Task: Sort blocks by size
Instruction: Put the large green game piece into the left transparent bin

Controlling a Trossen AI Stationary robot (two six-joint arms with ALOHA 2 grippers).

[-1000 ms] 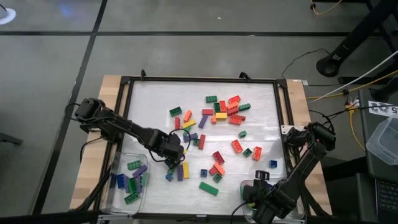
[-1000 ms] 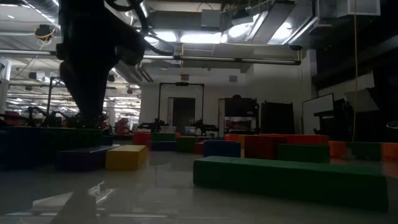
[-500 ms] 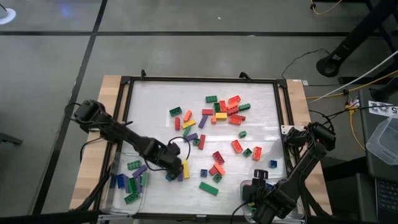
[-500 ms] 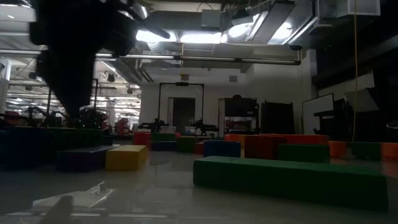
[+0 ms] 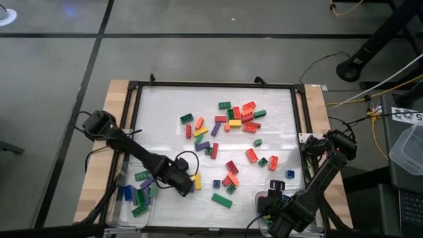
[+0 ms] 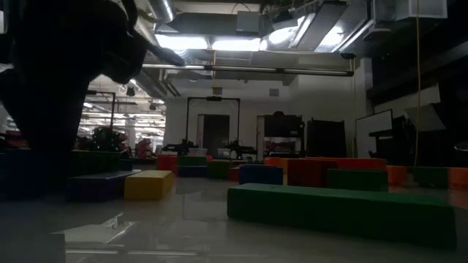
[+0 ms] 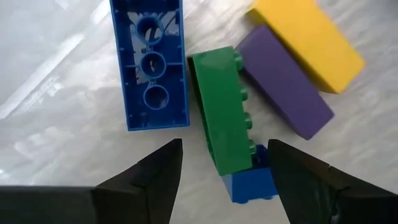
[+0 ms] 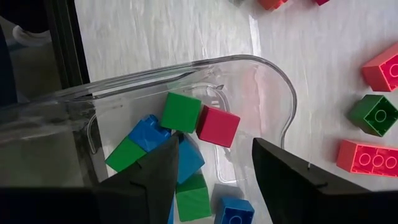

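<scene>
Green, long and tipped on its side, one block (image 7: pixel 225 112) lies between the spread fingers of the left gripper (image 7: pixel 221 168), which hovers just above it near the left tray (image 5: pixel 125 173); nothing is pinched yet. An upturned long blue block (image 7: pixel 149 62) lies just beside it on one flank, a purple block (image 7: pixel 283 87) and a yellow block (image 7: pixel 311 40) on the other, and a small blue block (image 7: pixel 252 183) is tucked against its near end. That crowding looks like the main risk: a descent here could drive a finger onto the blue or purple neighbour, or close on the green and the small blue together, carrying a square piece into the tray of long ones. Tilted as it is, the green block could also roll or skate on the glossy table (image 5: pixel 165 106). The right gripper (image 8: pixel 214 165), fingers apart and empty, waits over the right tray (image 8: pixel 273 74), where I count about seven small blocks: three green, three blue, one red. There are two trays and two arms; roughly thirty loose blocks lie scattered mid-table, too clustered to count exactly.
</scene>
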